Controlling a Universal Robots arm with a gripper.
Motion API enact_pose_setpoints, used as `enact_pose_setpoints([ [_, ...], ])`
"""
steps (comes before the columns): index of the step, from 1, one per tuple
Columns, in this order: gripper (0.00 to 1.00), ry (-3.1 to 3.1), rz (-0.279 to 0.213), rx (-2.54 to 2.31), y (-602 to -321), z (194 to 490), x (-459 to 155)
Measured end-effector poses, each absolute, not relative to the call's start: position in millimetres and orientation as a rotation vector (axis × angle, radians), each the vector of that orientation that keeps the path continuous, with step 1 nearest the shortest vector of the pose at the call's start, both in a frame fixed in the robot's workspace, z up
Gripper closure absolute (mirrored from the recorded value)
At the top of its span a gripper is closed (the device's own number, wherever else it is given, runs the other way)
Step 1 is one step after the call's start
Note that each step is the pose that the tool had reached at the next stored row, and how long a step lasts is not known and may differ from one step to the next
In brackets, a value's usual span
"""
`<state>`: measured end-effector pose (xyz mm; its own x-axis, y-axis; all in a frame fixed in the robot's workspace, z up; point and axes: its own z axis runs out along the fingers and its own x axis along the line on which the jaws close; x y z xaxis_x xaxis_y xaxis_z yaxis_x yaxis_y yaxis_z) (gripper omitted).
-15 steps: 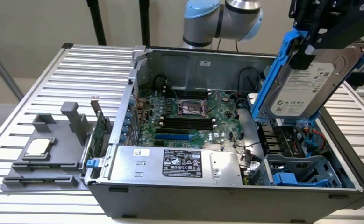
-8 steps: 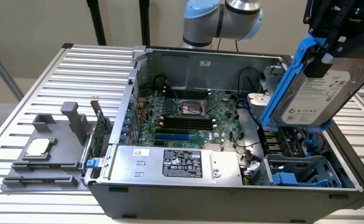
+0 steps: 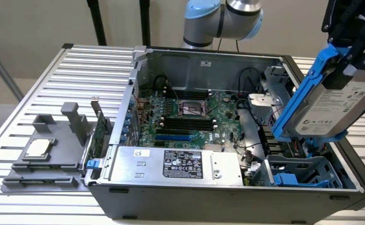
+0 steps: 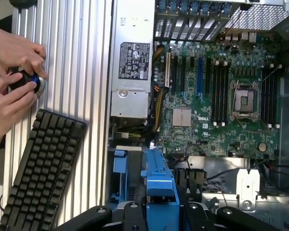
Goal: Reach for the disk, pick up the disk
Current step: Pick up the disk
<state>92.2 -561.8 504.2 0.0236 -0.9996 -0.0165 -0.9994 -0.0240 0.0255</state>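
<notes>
The air above the open computer case point(image 3: 232, 197) is free. Inside, at 3 o'clock in the exterior view, the blue drive cage point(image 3: 304, 174) and cables point(image 3: 252, 140) crowd the way. On the slatted surface point(image 4: 82, 57) beside the case, a keyboard point(image 4: 41, 173) and a person's hands point(image 4: 12, 77) block passage.

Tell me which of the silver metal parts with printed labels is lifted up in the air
The flat silver-grey disk with blue plastic rails, held tilted in the black gripper above the open computer case. The large silver box with the black label sits inside the case.
</notes>
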Motion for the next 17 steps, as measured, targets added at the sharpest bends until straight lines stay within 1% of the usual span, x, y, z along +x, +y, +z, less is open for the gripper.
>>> enact_pose_setpoints([
  [6, 0.67, -2.193, -0.054, 2.246, -576, 502, 102],
  [11, 0.67, -2.206, -0.085, 2.260, -586, 498, 106],
  [17, 0.67, -2.209, -0.091, 2.263, -588, 498, 106],
])
